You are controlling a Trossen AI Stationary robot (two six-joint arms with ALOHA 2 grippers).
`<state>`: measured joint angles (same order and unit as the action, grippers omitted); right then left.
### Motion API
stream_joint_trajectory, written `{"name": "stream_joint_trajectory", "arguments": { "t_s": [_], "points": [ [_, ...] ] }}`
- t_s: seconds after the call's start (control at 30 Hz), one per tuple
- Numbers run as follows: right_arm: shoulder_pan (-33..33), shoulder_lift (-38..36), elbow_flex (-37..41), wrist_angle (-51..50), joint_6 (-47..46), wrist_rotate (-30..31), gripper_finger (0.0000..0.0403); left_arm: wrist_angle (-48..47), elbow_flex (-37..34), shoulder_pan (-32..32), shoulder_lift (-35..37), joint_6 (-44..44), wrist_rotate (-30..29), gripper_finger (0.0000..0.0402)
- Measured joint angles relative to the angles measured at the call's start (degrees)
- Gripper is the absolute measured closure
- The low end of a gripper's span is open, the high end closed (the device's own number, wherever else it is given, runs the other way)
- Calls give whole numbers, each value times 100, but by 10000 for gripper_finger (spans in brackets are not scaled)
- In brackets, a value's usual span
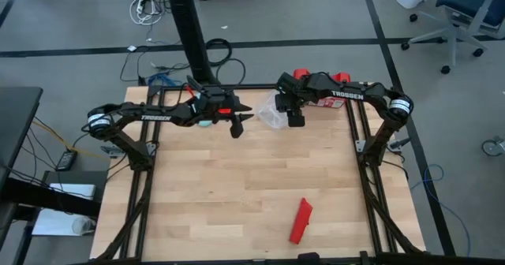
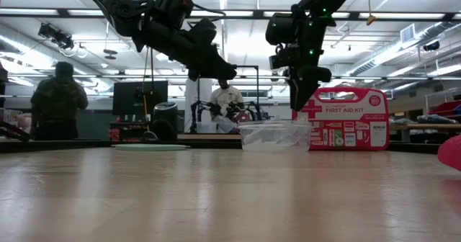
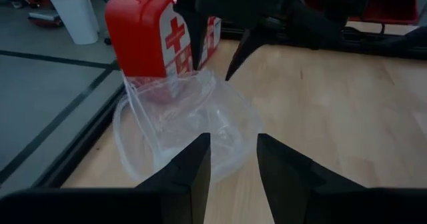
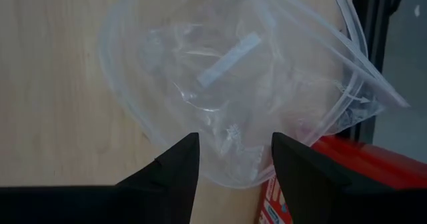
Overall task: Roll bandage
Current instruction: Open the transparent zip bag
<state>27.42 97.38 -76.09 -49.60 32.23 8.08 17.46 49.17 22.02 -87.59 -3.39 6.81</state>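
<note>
The red bandage (image 1: 301, 221) lies flat on the table near the near edge, right of centre, as a short red strip; its edge shows in the low view (image 2: 451, 154). No gripper touches it. My left gripper (image 1: 243, 121) is open in the air at the far side, left of a clear plastic container (image 1: 273, 117). My right gripper (image 1: 295, 120) is open, pointing down just above that container (image 4: 233, 84).
A clear plastic container (image 3: 187, 127) sits at the far centre of the table. A red first-aid case (image 2: 344, 118) stands behind it at the far right. A pale green disc (image 2: 150, 147) lies at the far left. People stand in the room beyond.
</note>
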Motion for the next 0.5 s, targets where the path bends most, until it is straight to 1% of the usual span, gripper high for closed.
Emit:
{"name": "stream_joint_trajectory", "arguments": {
  "t_s": [0.2,0.37,0.5],
  "points": [
    [1,0,126,-61,183,-17,223,-198,0,0,0,60,-2,275],
    [17,0,385,224,238,-22,223,-261,0,0,52,58,-7,275],
    [17,0,431,472,334,-17,223,-251,1,3,206,54,-8,275]
  ]
}}
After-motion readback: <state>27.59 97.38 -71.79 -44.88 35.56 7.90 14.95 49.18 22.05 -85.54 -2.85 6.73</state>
